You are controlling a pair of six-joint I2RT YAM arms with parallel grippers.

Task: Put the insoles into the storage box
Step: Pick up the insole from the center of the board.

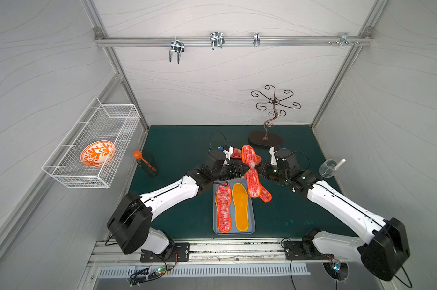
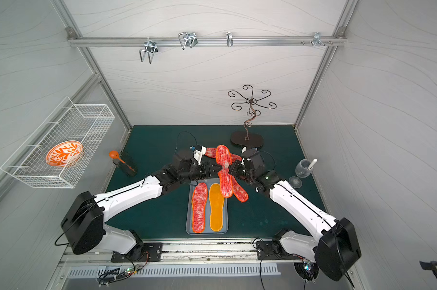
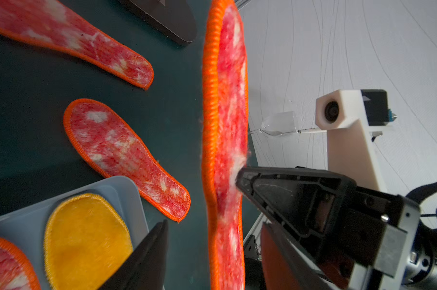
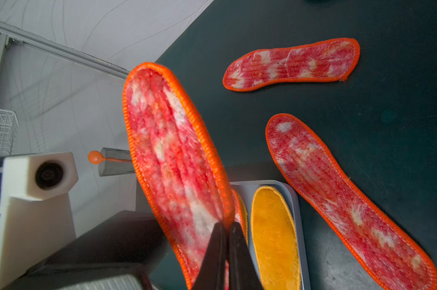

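Observation:
A red-and-white insole (image 1: 249, 155) (image 2: 223, 155) hangs raised above the far end of the grey-blue storage box (image 1: 252, 218). My right gripper (image 1: 259, 167) (image 4: 226, 224) is shut on this insole's orange edge (image 4: 172, 150). My left gripper (image 1: 242, 168) (image 3: 213, 223) is open, its fingers on either side of the same insole (image 3: 227, 100) with gaps on both sides. In the box lie a red-and-white insole (image 1: 223, 208) and a yellow one (image 1: 240, 207). Two more red-and-white insoles rest on the green mat (image 3: 122, 150) (image 3: 74, 42).
A white wire basket (image 1: 94, 140) holding an orange-patterned bowl (image 1: 97, 153) hangs on the left wall. A dark cup with an orange spoon (image 1: 147, 163) stands at the mat's left. A metal scroll stand (image 1: 265, 139) is behind the grippers, and a glass (image 1: 329, 168) stands at the right.

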